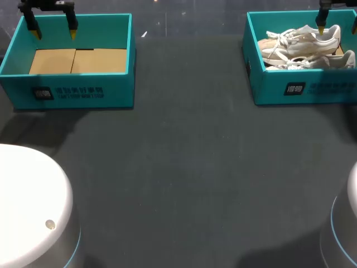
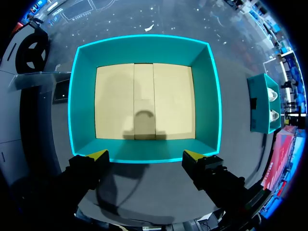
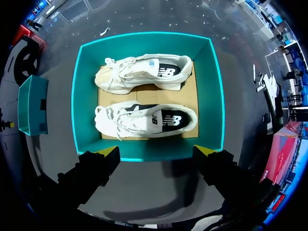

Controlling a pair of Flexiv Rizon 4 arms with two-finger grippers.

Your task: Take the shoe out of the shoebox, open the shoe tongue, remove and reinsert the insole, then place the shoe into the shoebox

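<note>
A dark tabletop stretches from the near edge to the far one. At the near left corner sits the rounded white base of the left arm, and at the near right corner that of the right arm. The wide middle strip between them and the boxes is plain dark surface.

At the far left stands an open teal box with a plain cardboard floor. The left hand hangs above this box without touching it, its yellow-tipped fingers spread wide and holding nothing.

At the far right stands the teal shoebox, well apart from the left box. Two white shoes lie in it on a cardboard floor, each upright with its toe to the left. The nearer shoe lies along the near wall. The farther shoe lies just beyond it toward the far wall, its laces loose. The right hand hangs above the shoebox, clear of both shoes, its fingers parted and holding nothing.
</note>
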